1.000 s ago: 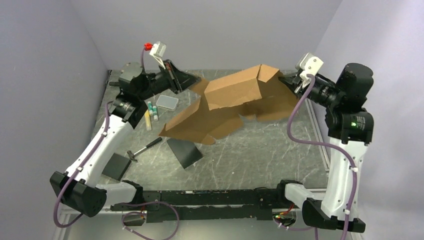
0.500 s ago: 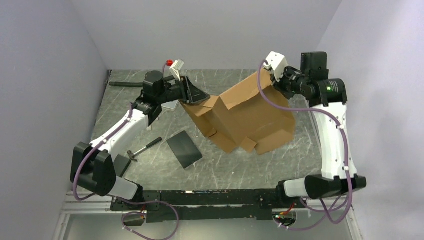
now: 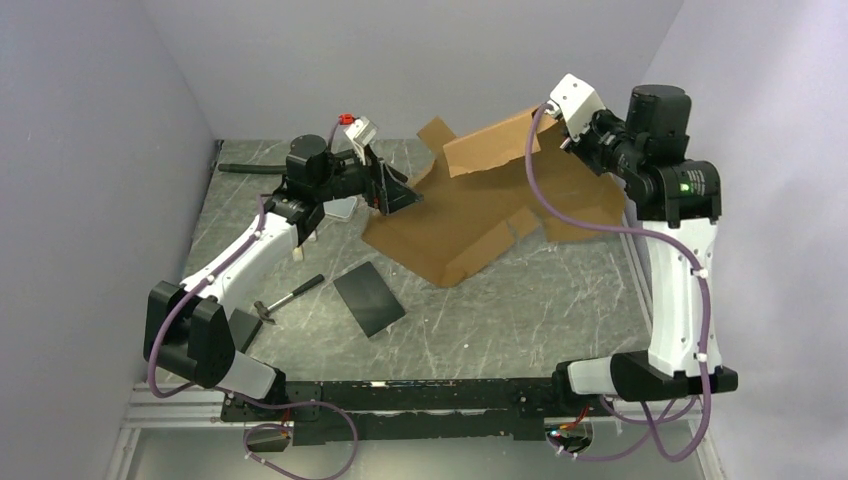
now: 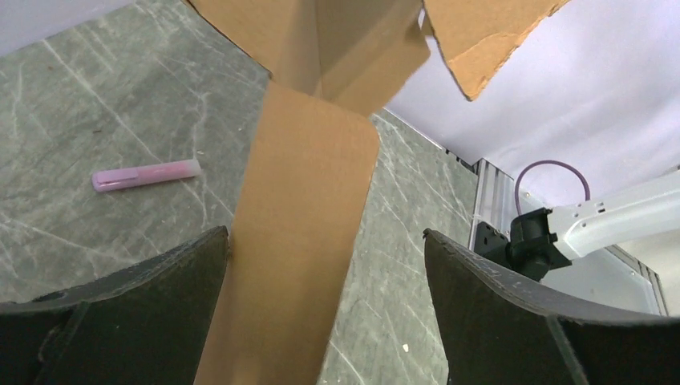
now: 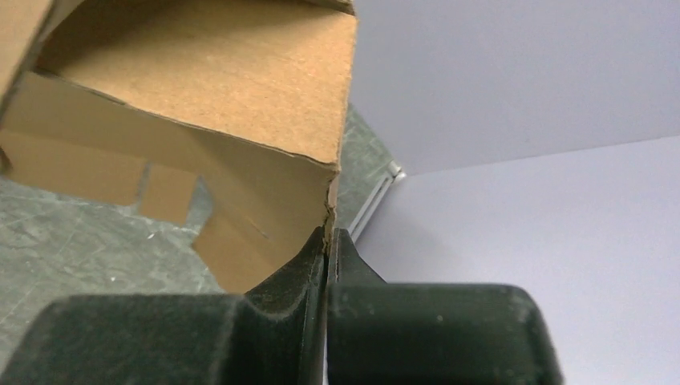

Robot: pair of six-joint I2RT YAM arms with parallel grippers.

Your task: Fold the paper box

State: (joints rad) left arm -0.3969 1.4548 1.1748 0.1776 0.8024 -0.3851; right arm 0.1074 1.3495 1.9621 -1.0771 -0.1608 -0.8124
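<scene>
The paper box (image 3: 470, 220) is a large brown cardboard sheet with flaps, its near part hanging above the table and its far right corner lifted. My right gripper (image 3: 562, 138) is shut on that raised edge; in the right wrist view the jaws (image 5: 327, 234) pinch the cardboard's corner (image 5: 240, 96). My left gripper (image 3: 402, 196) is at the sheet's left edge, open wide. In the left wrist view a rounded flap (image 4: 301, 233) passes between the spread fingers (image 4: 325, 234), close against the left finger and not gripped.
A black slab (image 3: 369, 298) lies in front of the box, a second one (image 3: 232, 330) by the left arm. A small hammer (image 3: 288, 296) lies between them. A pink marker (image 4: 144, 174) lies on the table. The walls stand close behind and to the right.
My left gripper has opened and let go of the flap. My right gripper has swung the box's far edge up and right, so the sheet has unfolded flatter above the table.
</scene>
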